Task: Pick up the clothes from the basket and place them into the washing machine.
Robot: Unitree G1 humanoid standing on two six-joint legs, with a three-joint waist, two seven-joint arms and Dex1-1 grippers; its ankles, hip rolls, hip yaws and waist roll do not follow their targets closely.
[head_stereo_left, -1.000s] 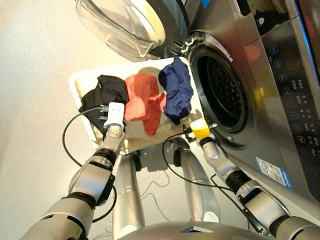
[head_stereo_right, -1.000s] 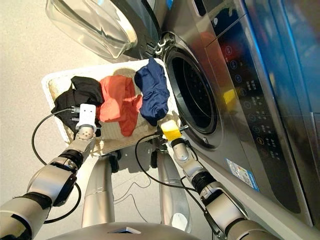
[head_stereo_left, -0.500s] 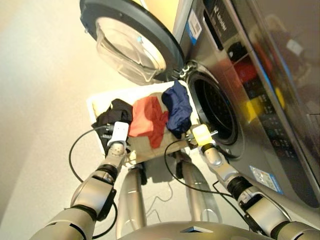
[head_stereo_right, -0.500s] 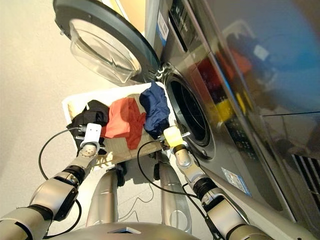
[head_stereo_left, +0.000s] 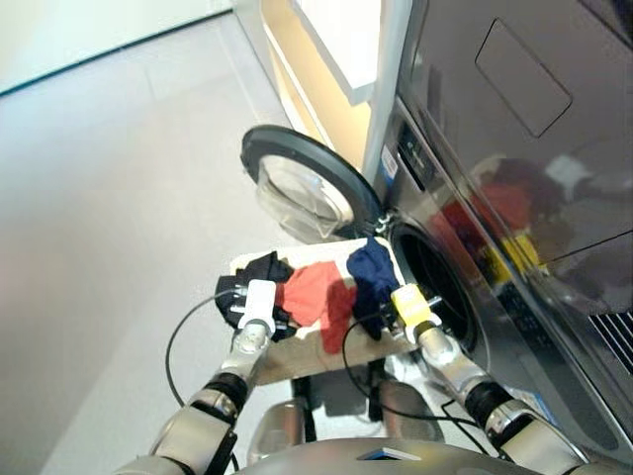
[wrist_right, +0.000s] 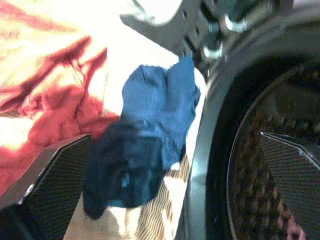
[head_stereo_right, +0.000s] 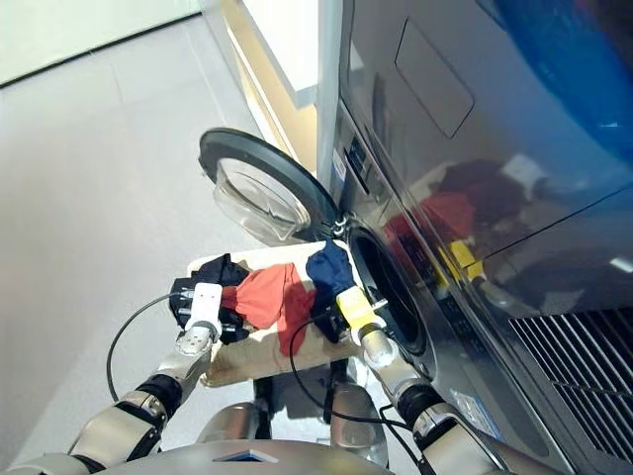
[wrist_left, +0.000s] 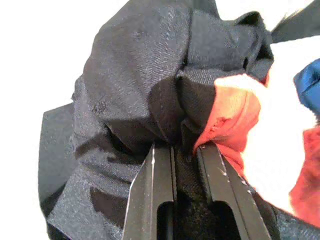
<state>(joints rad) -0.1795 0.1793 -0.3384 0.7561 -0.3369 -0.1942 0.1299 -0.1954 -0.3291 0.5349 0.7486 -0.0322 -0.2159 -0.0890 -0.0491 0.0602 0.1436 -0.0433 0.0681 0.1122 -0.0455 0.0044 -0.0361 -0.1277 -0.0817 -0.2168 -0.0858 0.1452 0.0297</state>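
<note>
Three clothes lie side by side in the cream basket: a black piece, a red one and a dark blue one nearest the drum. My left gripper is shut on a fold of the black piece, with the red cloth touching one finger. My right gripper is open and holds nothing. It hovers over the basket's right end, with the blue cloth ahead of it and the drum to one side. The washing machine stands right of the basket.
The machine's round glass door hangs open beyond the basket, on its left side. Black cables loop from both wrists down past the basket's front. Grey floor stretches to the left. A vent grille shows at lower right.
The camera has risen and tilted, so the whole scene looks smaller and farther. The red and blue clothes keep their places in the basket, but the black piece now sticks out over its left edge.
</note>
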